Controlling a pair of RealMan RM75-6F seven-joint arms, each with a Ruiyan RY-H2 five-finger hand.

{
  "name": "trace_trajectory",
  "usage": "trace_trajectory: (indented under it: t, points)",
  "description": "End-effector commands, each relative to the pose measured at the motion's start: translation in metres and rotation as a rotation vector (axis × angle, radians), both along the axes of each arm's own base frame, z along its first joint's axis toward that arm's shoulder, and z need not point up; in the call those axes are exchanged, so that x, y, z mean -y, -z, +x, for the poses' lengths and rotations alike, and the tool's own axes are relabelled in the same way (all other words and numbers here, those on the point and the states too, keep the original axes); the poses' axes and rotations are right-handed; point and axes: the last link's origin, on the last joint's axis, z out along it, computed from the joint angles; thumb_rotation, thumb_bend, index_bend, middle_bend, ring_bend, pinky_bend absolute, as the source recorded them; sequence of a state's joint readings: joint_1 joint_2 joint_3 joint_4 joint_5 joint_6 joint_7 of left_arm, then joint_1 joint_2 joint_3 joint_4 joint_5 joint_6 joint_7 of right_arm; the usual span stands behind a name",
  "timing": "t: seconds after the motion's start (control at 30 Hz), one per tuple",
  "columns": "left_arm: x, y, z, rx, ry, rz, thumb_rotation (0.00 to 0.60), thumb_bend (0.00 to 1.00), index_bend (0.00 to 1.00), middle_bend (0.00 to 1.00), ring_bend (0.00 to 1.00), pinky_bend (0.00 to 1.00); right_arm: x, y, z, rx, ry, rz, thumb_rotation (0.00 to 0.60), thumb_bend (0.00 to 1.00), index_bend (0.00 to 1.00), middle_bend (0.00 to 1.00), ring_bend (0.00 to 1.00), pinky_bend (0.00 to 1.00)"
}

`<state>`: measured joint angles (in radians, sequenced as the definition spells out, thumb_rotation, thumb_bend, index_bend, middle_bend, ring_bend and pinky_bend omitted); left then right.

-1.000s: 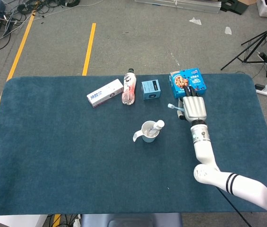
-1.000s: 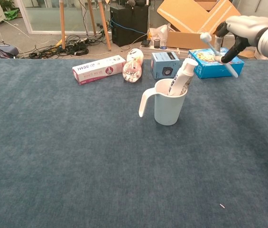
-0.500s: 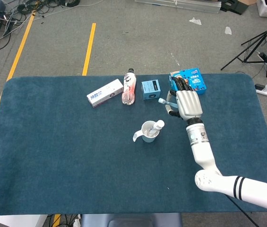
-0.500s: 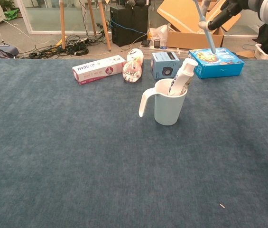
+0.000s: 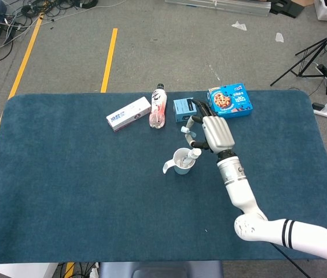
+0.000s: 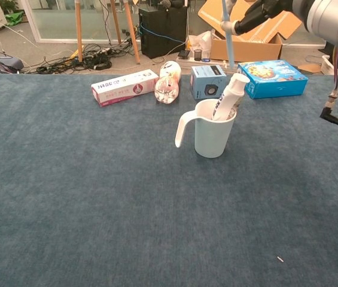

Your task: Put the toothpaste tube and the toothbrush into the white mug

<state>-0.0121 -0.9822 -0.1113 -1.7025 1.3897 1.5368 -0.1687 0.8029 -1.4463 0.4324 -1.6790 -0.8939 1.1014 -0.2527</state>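
boxes (image 6: 124, 86) and a bottle (image 6: 169, 81) lie behind the white mug (image 6: 212, 133).

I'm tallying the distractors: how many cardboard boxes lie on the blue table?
3, all along the far edge: a long white and pink box at the left, a small teal box in the middle, and a blue cookie box at the right. None seems hidden.

Along the far edge of the blue worktop (image 5: 65, 174) lie a white-and-pink box (image 5: 128, 113), a bottle (image 5: 158, 106) on its side, a small blue box (image 5: 184, 109) and a cookie box (image 5: 230, 100).
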Motion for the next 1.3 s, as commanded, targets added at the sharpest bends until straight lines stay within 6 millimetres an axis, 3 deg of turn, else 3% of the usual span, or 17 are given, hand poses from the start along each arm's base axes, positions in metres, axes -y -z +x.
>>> trace_trajectory:
  t: [0.03,0.47,1.3]
  points:
    - [0.001,0.0,0.0,-0.001,0.0,-0.001,0.6,0.29,0.39,0.44,0.45,0.45,-0.002,0.01,0.005,0.036,-0.03,0.024,0.6,0.28,0.6,0.11,0.0,0.21]
    - [0.001,-0.001,0.0,0.003,0.002,0.003,0.6,0.29,0.39,0.44,0.45,0.45,-0.005,0.032,0.009,0.124,-0.039,0.106,0.6,0.28,0.6,0.11,0.0,0.21]
    - [0.001,-0.001,0.001,0.002,0.005,0.008,0.6,0.29,0.39,0.44,0.45,0.45,-0.016,0.056,-0.006,0.146,0.006,0.255,0.6,0.28,0.6,0.11,0.0,0.21]
